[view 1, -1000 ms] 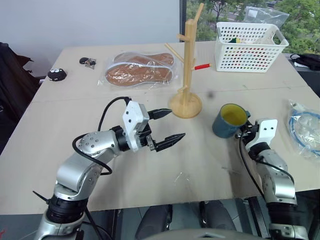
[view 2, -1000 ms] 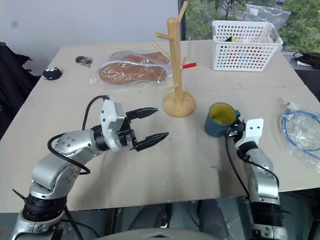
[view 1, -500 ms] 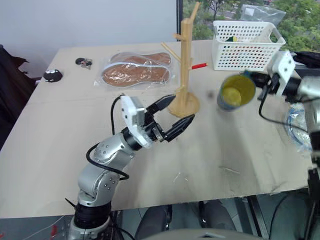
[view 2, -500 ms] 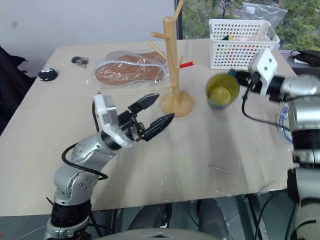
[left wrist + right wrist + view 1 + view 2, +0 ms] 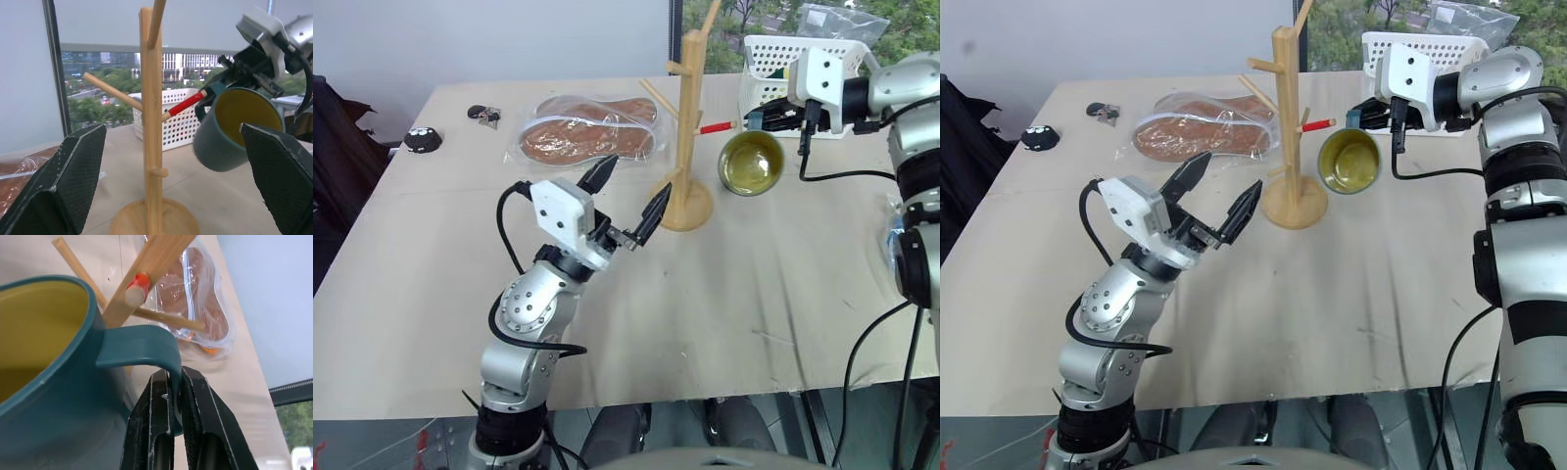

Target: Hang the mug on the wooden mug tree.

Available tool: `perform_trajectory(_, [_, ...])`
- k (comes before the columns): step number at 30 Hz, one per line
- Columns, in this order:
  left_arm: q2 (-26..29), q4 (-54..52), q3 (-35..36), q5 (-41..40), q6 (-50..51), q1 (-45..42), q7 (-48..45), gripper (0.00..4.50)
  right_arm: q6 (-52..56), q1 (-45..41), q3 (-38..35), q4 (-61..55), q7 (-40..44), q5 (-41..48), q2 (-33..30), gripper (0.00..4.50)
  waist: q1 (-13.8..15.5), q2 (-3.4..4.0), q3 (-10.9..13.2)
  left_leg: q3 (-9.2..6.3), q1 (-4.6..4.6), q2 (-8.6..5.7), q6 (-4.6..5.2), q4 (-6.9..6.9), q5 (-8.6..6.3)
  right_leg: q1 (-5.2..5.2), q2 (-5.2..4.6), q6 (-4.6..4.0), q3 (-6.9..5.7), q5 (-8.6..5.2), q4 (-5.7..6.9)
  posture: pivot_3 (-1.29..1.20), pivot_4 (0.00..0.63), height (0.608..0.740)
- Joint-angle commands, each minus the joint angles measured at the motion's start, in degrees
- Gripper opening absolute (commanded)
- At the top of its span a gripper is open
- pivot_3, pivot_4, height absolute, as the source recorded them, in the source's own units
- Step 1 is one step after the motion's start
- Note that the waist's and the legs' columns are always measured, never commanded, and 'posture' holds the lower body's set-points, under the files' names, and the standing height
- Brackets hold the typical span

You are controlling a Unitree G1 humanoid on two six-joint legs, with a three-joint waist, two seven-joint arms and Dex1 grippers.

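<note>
Holding: right gripper (image 5: 171, 396) pinches the mug (image 5: 751, 164) by its handle.
Mug: in the air, beside the wooden mug tree (image 5: 687, 127).
Left gripper (image 5: 625, 201): spread wide, empty.

1. Setting: an upper-floor office or lab room arranged as a test station.
2. Evidence, work surface: one large table (image 5: 431, 294) covered with plain board sheets.
3. Evidence, surroundings: a plain white wall (image 5: 489, 39) and a window (image 5: 107, 73) overlooking trees and city buildings.
4. Evidence, props: unrelated items on the table, including a white perforated basket (image 5: 773, 59), bagged insoles (image 5: 587, 137) and a bagged blue cable (image 5: 893, 230).
</note>
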Motion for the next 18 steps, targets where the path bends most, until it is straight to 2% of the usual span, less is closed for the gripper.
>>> perform_trajectory(1, [-0.50,-3.72,-0.69,0.48,-1.49,0.96,0.70,4.50,-1.70,-4.30,-0.56,1.43,1.04,-1.03,0.74,0.18,-0.06,0.01,0.00,0.00,0.00,0.00,0.00,0.00,0.00,-0.01,0.00,0.00,0.00,0.00,0.03,0.00,0.150,0.740])
perform_trajectory(12, [-0.51,-0.89,-0.21,-0.15,-5.63,3.74,-1.48,4.50,0.26,-8.02,-0.97,1.64,3.55,-1.99,2.61,0.18,-0.13,0.05,0.02,0.00,0.01,0.02,-0.03,-0.01,0.01,-0.05,0.02,-0.01,0.00,0.00,0.11,0.00,0.150,0.740])
perform_trajectory(18, [-0.81,0.11,-0.67,-0.20,-7.10,3.78,-2.08,4.50,0.75,-8.64,-0.38,1.20,0.57,-4.09,3.37,0.18,-0.13,0.05,0.02,0.00,0.01,0.01,-0.03,-0.01,0.01,-0.05,0.02,-0.01,0.01,0.00,0.11,0.00,0.150,0.740])
